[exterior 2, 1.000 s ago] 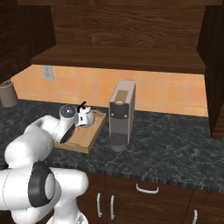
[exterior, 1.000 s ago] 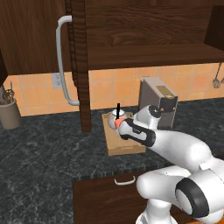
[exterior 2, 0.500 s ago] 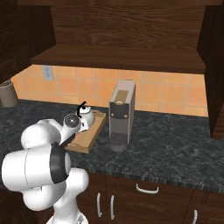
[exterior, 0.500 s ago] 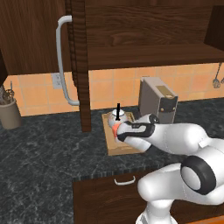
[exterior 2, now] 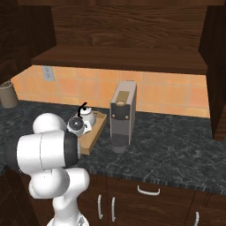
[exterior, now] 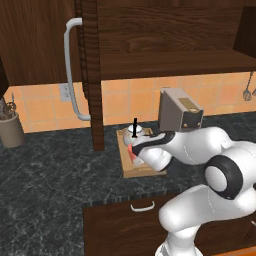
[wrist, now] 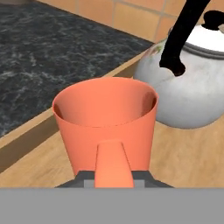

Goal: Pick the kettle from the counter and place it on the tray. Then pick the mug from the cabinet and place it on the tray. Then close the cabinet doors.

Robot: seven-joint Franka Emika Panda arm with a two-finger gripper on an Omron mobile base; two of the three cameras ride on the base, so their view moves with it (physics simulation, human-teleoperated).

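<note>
The orange-red mug (wrist: 105,122) stands upright low over the wooden tray (wrist: 188,153), just in front of the silver-white kettle (wrist: 192,87) that sits on the tray. My gripper (wrist: 113,177) is shut on the mug's handle, one fingertip on each side. From the left base, the mug (exterior: 131,150) is a sliver at my gripper (exterior: 134,151), with the kettle (exterior: 135,131) behind it on the tray (exterior: 145,167). From the right base, the kettle (exterior 2: 88,117) and tray (exterior 2: 95,132) show past my arm. The cabinet doors (exterior: 90,75) stand open.
A boxy grey coffee machine (exterior: 181,110) stands right beside the tray on the dark counter (exterior: 50,180). A beige utensil pot (exterior: 11,131) sits far left against the tiled wall. The open door's long handle (exterior: 71,70) hangs above the counter left of the tray.
My arm's elbow has risen. The hand has sunk a little with the mug, down to the tray beside the kettle.
</note>
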